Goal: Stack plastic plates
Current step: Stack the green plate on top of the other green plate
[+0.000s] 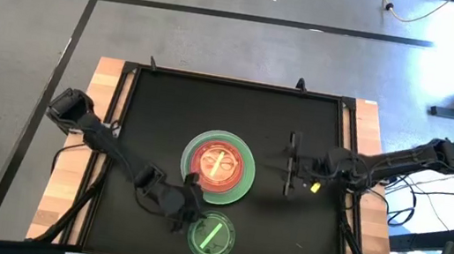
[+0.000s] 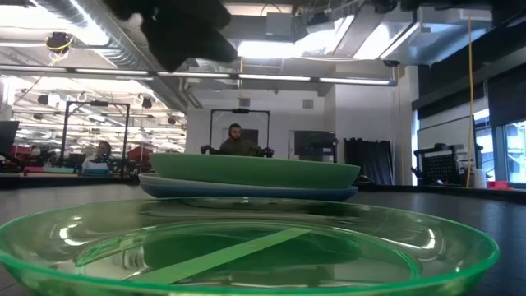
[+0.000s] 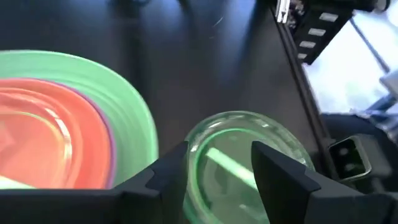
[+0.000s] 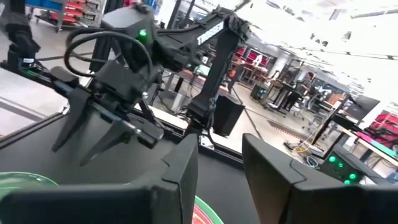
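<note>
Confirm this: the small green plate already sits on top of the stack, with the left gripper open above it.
Not quite. The small green plate lies alone on the table, beside the stack, not on it; the stack's top is the small red plate. The high view shows this. The left gripper is indeed open above the green plate.

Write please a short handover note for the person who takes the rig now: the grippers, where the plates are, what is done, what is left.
Left gripper: open, between the stack and the small green plate, near that plate's rim, holding nothing.
Right gripper: open, empty, waiting right of the stack.
Stack at table centre: large green plate on a blue one, purple and orange above, small pink-red plate on top.
Done: all stacked except one.
Left: the small green plate, alone at the front edge, probably goes on top.
</note>
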